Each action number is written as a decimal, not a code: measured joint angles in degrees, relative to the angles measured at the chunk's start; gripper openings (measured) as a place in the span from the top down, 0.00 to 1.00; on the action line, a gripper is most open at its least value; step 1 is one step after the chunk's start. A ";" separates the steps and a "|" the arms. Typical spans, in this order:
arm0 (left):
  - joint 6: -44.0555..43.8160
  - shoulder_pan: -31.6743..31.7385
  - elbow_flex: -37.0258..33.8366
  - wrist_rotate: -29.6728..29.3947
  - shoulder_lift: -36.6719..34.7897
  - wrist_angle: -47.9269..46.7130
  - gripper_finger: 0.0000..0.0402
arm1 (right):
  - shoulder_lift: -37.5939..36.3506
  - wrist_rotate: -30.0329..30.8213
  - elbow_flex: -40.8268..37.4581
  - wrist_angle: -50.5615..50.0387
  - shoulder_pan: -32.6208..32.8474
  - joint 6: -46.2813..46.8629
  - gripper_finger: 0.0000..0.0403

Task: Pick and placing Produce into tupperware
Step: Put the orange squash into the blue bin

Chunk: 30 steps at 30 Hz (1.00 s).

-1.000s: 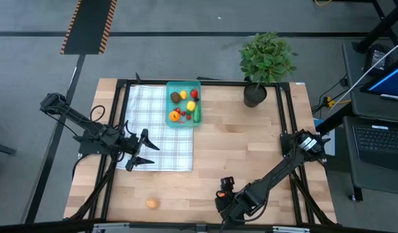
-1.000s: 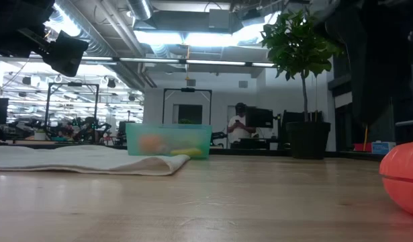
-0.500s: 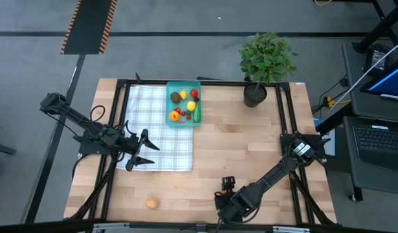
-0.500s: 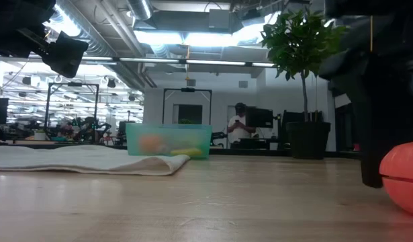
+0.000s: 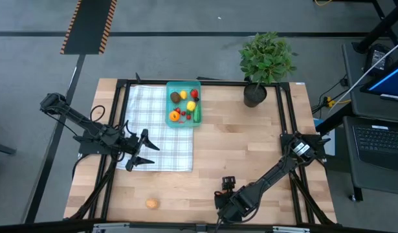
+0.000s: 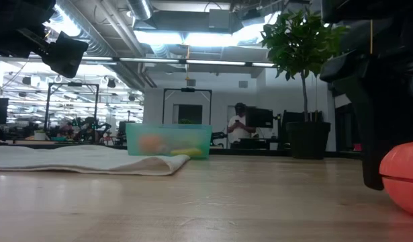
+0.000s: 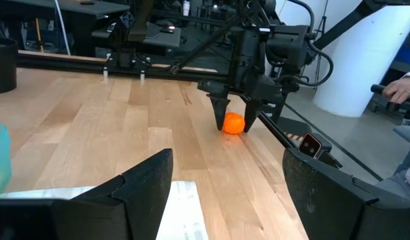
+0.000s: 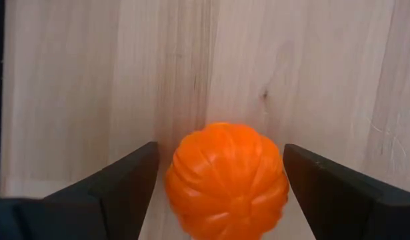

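Observation:
An orange ribbed toy fruit (image 8: 226, 180) lies on the wood near the table's front edge. My right gripper (image 7: 235, 127) points down over it, open, one finger on either side; whether they touch it I cannot tell. In the low view the fruit (image 6: 402, 176) shows beside one dark finger (image 6: 374, 141). The teal tupperware (image 5: 173, 121) stands at the far middle with several produce pieces in it. A brown piece (image 5: 151, 203) lies near the front left. My left gripper (image 5: 137, 152) waits open and level above the checked cloth (image 5: 163, 139).
A potted green plant (image 5: 263, 65) stands at the far right of the table. The white checked cloth lies flat left of centre, with the tupperware at its far right corner. Bare wood spreads between the tupperware and my right gripper.
My right gripper has come down over the orange fruit and rolled a little; in the low view a dark finger now stands right beside the fruit, where none showed a second ago. The fruit has stayed in place.

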 joint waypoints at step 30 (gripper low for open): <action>-0.04 -0.02 0.00 0.00 0.02 -0.01 0.32 | -0.96 -1.96 -0.39 -0.70 -4.66 3.27 0.38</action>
